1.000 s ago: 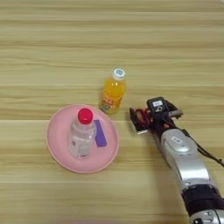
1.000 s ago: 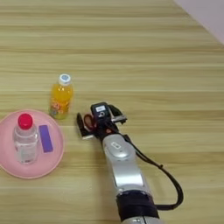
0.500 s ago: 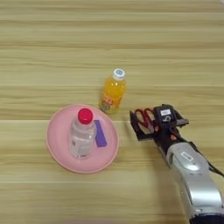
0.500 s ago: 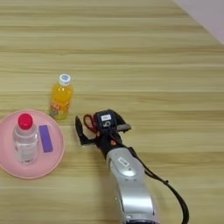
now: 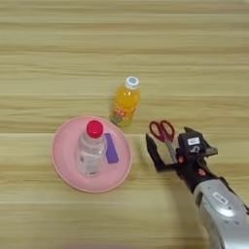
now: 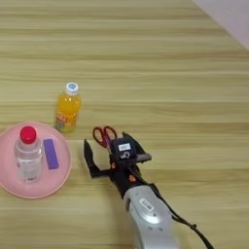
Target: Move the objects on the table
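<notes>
right gripper (image 5: 168, 151) pulled back toward robot versus a second ago; red handles of scissors (image 5: 162, 132) now uncovered, flat on table (image 5: 58, 53), blades between the widely spread fingers, not gripped. orange bottle (image 5: 126, 102) upright just beyond. clear bottle (image 5: 91, 148) stays on pink plate (image 5: 63, 168) beside purple block (image 5: 112, 148). judgement: scissors grasp not yet made.

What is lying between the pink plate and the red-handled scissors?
Only one black finger of the right gripper; otherwise bare table separates pink plate and scissors, clearest in the left eye view.
</notes>
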Robot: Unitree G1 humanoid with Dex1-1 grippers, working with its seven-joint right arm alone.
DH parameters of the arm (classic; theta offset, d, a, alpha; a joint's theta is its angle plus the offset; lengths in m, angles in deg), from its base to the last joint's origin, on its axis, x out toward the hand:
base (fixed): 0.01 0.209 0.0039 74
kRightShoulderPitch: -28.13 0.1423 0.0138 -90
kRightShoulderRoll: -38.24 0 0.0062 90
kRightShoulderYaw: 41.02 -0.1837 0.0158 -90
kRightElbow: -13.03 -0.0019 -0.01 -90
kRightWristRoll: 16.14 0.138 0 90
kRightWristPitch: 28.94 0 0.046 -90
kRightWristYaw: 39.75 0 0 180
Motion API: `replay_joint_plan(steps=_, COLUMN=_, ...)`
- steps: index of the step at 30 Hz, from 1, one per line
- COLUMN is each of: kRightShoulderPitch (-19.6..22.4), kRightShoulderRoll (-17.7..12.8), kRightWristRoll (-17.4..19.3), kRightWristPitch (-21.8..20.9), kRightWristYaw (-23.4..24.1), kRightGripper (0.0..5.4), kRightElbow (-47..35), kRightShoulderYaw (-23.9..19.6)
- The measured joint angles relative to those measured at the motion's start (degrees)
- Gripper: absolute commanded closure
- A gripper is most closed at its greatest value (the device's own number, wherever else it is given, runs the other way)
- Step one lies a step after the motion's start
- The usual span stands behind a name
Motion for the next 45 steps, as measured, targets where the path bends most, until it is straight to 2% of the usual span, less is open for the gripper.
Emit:
replay_joint_plan(steps=6, kRightShoulderPitch=-4.34, kRightShoulderRoll=0.72, kRightWristRoll=0.35, kRightWristPitch=-1.69, kRightWristYaw=-1.99, kRightGripper=0.03, kRightElbow=-2.00, kRightShoulderYaw=1.17)
replay_joint_plan(steps=15, kRightShoulderPitch=-8.21, kRightShoulderRoll=1.17, kRightWristRoll=0.33, kRightWristPitch=-4.65, kRightWristYaw=-4.35, kRightGripper=0.03, kRightElbow=-4.27, kRightShoulderYaw=3.91)
replay_joint_plan(steps=29, kRightShoulderPitch=-11.71, kRightShoulderRoll=0.48, kRightWristRoll=0.21, kRightWristPitch=-9.32, kRightWristYaw=-8.60, kRightGripper=0.03, kRightElbow=-6.26, kRightShoulderYaw=8.49)
replay_joint_plan(steps=45, kRightShoulderPitch=-12.44, kRightShoulderRoll=-2.47, kRightWristRoll=-0.98, kRightWristPitch=-10.48, kRightWristYaw=-12.42, kRightGripper=0.03, kRightElbow=-8.70, kRightShoulderYaw=13.69)
